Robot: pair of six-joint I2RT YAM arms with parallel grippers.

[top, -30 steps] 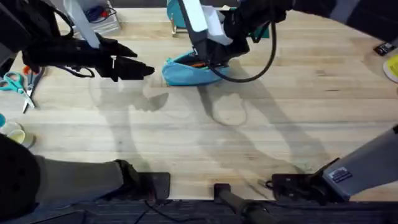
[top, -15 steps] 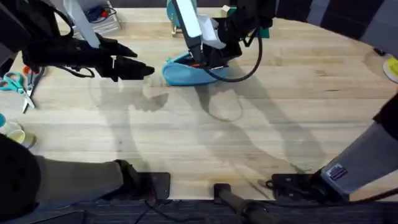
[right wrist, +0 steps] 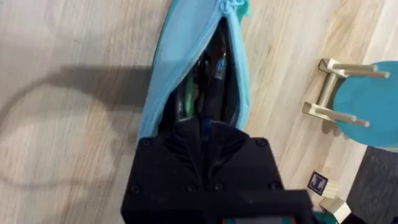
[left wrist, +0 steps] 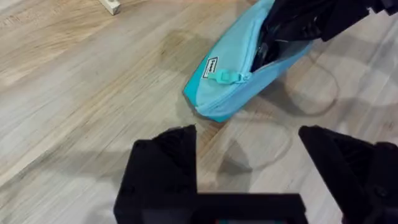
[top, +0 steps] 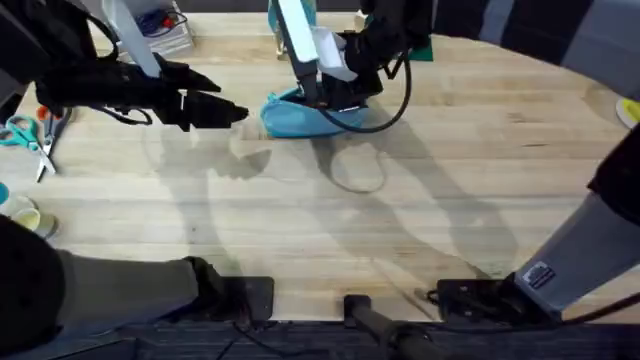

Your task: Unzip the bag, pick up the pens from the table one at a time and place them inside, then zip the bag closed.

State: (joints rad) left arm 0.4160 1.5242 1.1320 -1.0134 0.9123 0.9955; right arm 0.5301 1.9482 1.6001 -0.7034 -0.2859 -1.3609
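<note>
Two grippers split the work: right gripper (right wrist: 205,134), fingers pinched narrow, reaches into the unzipped turquoise fabric pouch (left wrist: 233,74); left gripper (left wrist: 249,171) waits nearby, spread wide.

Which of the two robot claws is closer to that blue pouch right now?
The right. The right gripper sits at the open mouth of the bag, fingers together at the opening. The left gripper hovers open beside the bag's end, apart from it.

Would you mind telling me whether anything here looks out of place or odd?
Nothing stands out. The bag lies unzipped on the table with the right gripper at its opening; the left gripper hangs open nearby. Scissors lie at the table's edge.
</note>
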